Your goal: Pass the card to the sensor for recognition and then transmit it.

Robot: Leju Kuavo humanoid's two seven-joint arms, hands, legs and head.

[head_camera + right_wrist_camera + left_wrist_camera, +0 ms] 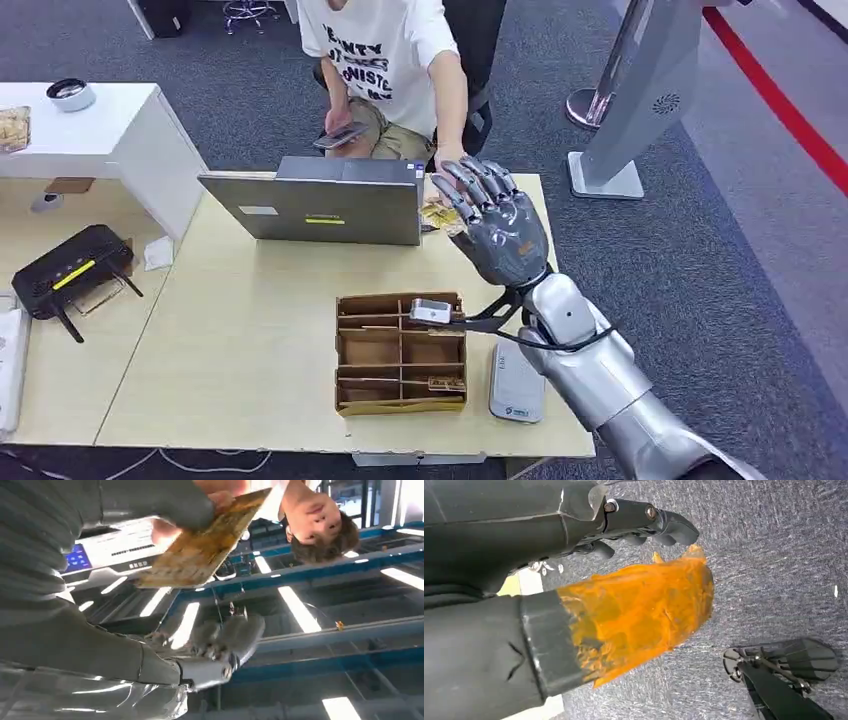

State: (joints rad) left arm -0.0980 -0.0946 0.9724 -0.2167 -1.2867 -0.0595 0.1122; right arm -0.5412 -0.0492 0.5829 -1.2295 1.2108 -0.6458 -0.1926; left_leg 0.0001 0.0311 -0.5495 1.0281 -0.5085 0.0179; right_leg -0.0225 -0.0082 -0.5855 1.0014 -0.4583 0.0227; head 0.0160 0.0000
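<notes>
Gold-brown and patterned, the card (437, 216) sits against my right robot hand (497, 225), raised just beyond the right end of the laptop (320, 205) at the far edge of the worktop (240, 340). From the right wrist camera I see the card (200, 550) tilted, pressed under the thick grey thumb (150, 502), with the person's fingers (220, 497) touching its far end too; the other robot fingers (230, 640) are spread apart, away from the card. The person (385, 60) sits behind the laptop, one arm reaching to the card, the other hand holding a phone (340, 136). Nearer me than the laptop stands a brown cardboard divider box (400, 352), with my right wrist camera held above it and a flat grey sensor unit (517, 383) just right of it. My left robot hand (639, 530) hangs over grey carpet; I cannot tell its state.
</notes>
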